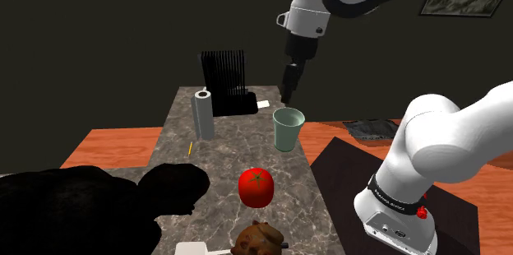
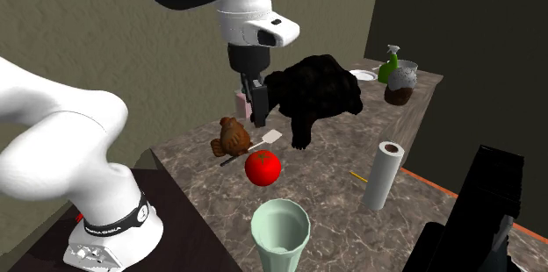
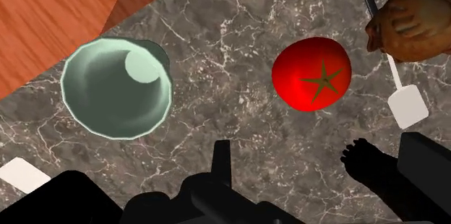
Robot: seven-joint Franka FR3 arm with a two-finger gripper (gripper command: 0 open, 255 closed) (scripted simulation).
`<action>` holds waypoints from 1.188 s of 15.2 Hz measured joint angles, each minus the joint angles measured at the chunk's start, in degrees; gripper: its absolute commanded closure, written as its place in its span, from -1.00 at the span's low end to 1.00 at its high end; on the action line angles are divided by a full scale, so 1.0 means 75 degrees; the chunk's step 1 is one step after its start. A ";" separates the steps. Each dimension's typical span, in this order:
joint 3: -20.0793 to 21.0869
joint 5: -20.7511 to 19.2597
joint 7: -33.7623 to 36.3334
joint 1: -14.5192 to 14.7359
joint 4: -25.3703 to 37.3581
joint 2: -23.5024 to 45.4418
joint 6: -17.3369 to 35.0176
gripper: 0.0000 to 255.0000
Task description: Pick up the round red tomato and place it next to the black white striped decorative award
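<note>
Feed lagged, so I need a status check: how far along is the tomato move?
Nothing looks done: the round red tomato sits on the marbled stone counter, untouched. In hand: the black gripper hangs above the counter near the pale green cup, away from the tomato. Left: reach, grasp, carry and place it at its target.

You're looking at a grey-brown marbled counter (image 1: 222, 159): reddish wooden floor (image 1: 115, 142) flanks it, dim olive walls (image 1: 123, 31) rise behind it, and a framed picture (image 1: 462, 2) hangs above.
</note>
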 measured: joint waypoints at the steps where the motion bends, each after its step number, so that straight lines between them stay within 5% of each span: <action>1: 0.0029 0.0020 -0.0203 0.0118 -0.0194 0.0080 0.0297 -1.00; 15: 0.0737 0.0585 -0.2688 0.2017 -0.1755 0.2477 0.4688 -1.00; 18: 0.0766 0.0648 -0.2899 0.2130 -0.1806 0.2977 0.5270 -1.00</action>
